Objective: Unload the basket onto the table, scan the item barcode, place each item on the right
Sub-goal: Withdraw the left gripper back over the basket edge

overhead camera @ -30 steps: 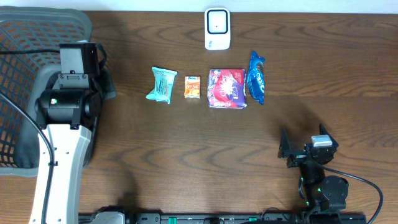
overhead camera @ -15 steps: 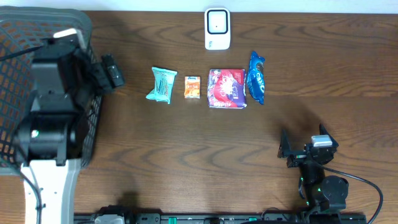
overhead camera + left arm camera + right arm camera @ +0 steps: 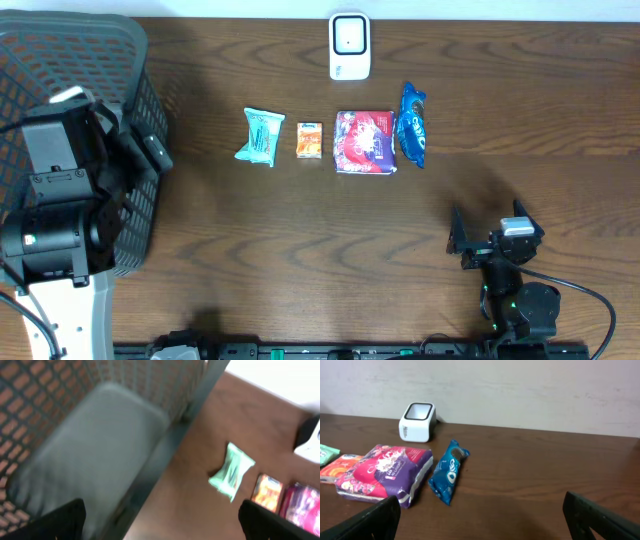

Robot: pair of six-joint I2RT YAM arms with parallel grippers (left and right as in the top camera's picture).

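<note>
At the left edge of the table, basket (image 3: 130,50): dark mesh, inside too blurred to tell what it held.
Left gripper (image 3: 160,510): hung over the basket's rim, fingers wide apart, holding nothing.
Right gripper (image 3: 481,505): near the front edge, wide too, empty.
Snacks: green packet (image 3: 261,136), orange packet (image 3: 309,140), purple pack (image 3: 365,142), blue pack (image 3: 413,124) in a row mid-table.
Scanner (image 3: 349,46): at the back edge.

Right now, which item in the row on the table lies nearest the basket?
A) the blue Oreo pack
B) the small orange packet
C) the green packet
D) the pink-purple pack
C: the green packet is the leftmost of the row, on the side of the basket. The small orange packet, pink-purple pack and blue Oreo pack follow to its right.
</note>
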